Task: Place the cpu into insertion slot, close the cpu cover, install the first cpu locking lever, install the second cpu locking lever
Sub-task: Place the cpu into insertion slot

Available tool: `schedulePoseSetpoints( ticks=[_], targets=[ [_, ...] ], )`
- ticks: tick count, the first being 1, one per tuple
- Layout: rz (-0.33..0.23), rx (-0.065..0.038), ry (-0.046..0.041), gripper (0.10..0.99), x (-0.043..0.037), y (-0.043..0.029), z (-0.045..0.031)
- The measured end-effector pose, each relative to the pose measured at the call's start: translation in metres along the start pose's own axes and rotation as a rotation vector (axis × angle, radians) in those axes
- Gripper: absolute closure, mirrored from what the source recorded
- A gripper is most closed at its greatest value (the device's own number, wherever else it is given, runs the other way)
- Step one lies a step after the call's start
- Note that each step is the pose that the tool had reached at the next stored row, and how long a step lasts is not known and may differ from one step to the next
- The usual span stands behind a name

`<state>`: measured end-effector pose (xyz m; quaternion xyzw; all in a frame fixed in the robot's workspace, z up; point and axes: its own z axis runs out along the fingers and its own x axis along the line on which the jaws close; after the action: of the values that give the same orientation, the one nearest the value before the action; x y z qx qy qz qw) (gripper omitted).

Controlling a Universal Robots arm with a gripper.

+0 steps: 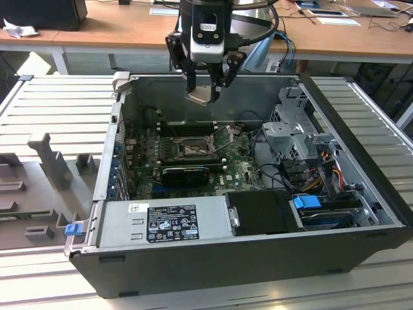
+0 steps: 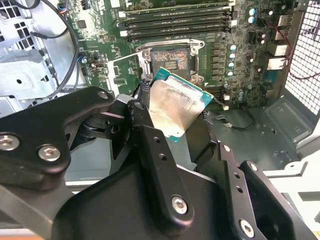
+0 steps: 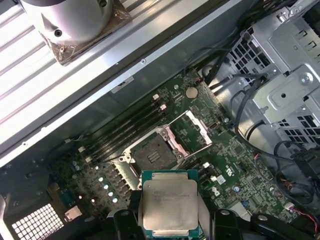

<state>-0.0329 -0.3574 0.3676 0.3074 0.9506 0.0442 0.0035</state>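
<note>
The gripper (image 1: 205, 89) clamps the cpu (image 3: 169, 205), hovering well above the insertion slot (image 3: 154, 152), with the cpu cover (image 3: 194, 129) swung open. Placing step, I'd say; it calls for squaring the chip over the socket.

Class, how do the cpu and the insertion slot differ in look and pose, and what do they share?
The cpu is pale silver, green-edged; the insertion slot is dark with a metal rim. The cpu hangs tilted in the end effector; the insertion slot lies flat on the motherboard, empty. Both are square.
</note>
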Motion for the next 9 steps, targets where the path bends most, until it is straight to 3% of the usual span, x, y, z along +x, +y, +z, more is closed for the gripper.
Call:
schedulePoseSetpoints(
  ticks=[9],
  targets=[
    [0.039,-0.001,-0.0033,0.557,0.0000,0.0000,0.0003]
  ],
)
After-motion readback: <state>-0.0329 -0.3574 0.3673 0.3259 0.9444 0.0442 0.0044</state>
